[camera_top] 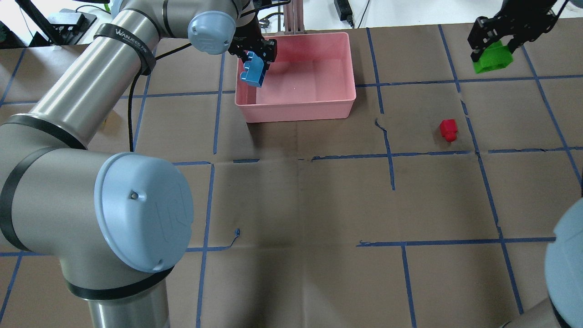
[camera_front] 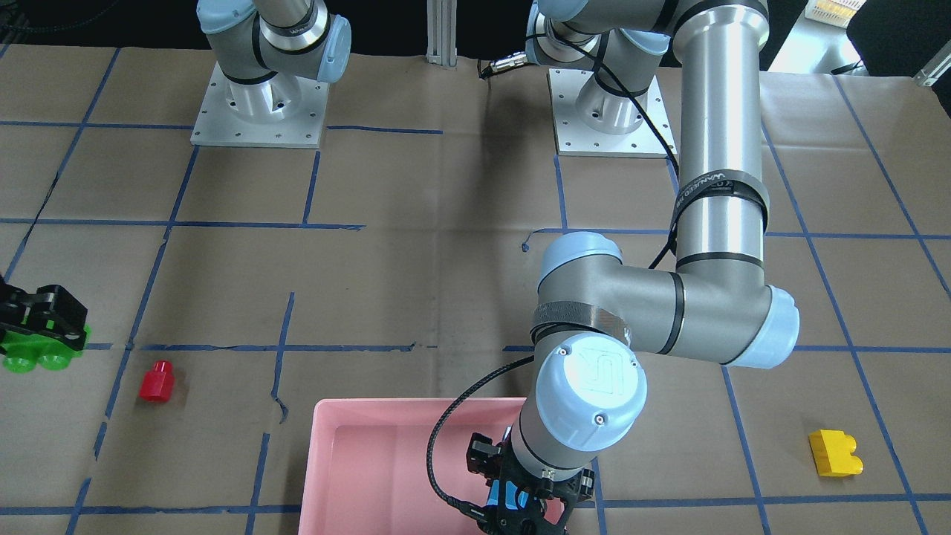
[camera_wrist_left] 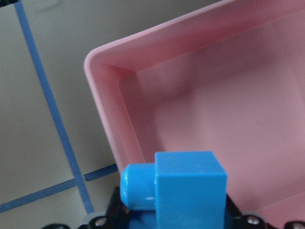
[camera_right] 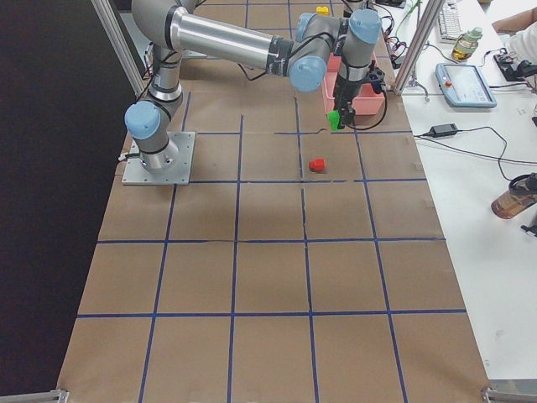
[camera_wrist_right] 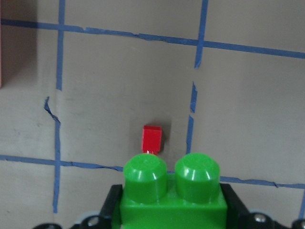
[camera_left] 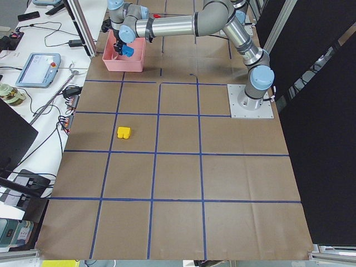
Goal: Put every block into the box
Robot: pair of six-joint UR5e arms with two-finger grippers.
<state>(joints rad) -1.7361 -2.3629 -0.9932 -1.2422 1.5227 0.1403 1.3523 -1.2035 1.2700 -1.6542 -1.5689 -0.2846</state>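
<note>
Blue block [camera_wrist_left: 190, 188] in L end effector [camera_top: 255, 58], above box [camera_wrist_left: 102, 71] corner

Table [camera_left: 178, 183] covered in brown paper, blue tape grid [camera_left: 157, 153] over it, tape torn in spots. Black panel [camera_left: 322, 139] along one long edge. Opposite edge: white bench [camera_left: 33, 83] with teach pendant [camera_left: 38, 62], loose cables [camera_left: 61, 39], aluminium post [camera_left: 80, 25] at the table edge. Exterior right view adds a power brick [camera_right: 443, 129], clear bottle [camera_right: 466, 44], brown bottle [camera_right: 513, 197] on the bench. Light bright and even, shadows soft.
</note>
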